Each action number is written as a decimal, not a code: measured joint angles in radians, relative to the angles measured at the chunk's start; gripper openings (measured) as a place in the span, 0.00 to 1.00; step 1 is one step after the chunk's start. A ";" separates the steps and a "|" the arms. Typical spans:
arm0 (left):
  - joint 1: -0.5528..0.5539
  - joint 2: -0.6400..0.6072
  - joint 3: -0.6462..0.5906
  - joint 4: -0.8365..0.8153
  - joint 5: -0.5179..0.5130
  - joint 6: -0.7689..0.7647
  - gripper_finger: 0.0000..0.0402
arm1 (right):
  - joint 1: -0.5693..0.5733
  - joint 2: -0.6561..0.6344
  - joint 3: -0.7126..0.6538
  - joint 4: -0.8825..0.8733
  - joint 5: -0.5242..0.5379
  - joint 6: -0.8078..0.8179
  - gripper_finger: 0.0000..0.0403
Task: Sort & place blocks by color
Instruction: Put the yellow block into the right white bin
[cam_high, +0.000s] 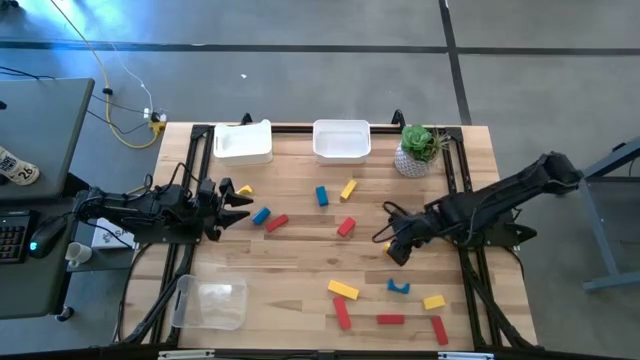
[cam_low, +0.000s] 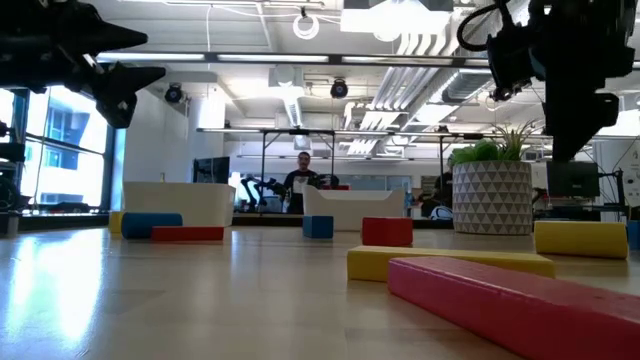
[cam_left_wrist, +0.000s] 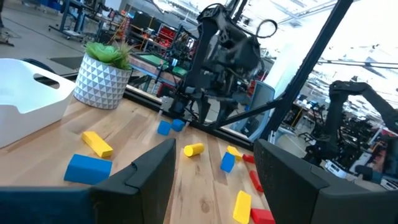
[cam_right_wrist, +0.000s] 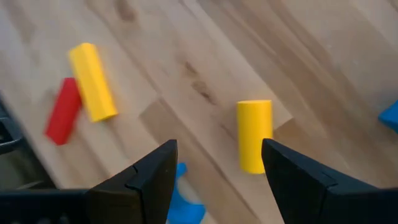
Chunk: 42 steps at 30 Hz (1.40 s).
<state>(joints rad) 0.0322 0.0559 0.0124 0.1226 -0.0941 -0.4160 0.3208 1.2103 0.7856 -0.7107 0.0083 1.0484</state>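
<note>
The blocks are all lying loose on the tabletop, none yet in a bin, so the sorting looks barely begun. One group is sitting mid-table: a blue block touching a red bar, another blue, a yellow bar and a red one between them and the right arm. A second group is spreading along the near edge, reds, yellows and a blue arch. The two white bins at the far edge and the clear bin at the near left corner are showing nothing inside.

The right tool is hovering released, jaws spread, directly over a short yellow cylinder, holding nothing. The left tool is waiting at the left edge, also released and empty. Every block seems left to do.
</note>
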 joint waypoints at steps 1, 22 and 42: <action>0.000 0.000 0.000 0.000 -0.002 0.000 0.51 | 0.005 0.014 0.000 0.001 0.014 0.006 0.55; 0.000 0.000 0.000 -0.001 -0.026 0.000 0.51 | 0.062 0.299 0.000 0.005 0.061 0.062 0.55; 0.000 0.000 0.000 -0.007 -0.026 0.010 0.51 | 0.054 0.372 0.000 0.050 0.041 0.039 0.25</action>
<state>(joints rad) 0.0323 0.0559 0.0124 0.1154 -0.1200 -0.4061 0.3748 1.5822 0.7860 -0.6605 0.0494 1.0874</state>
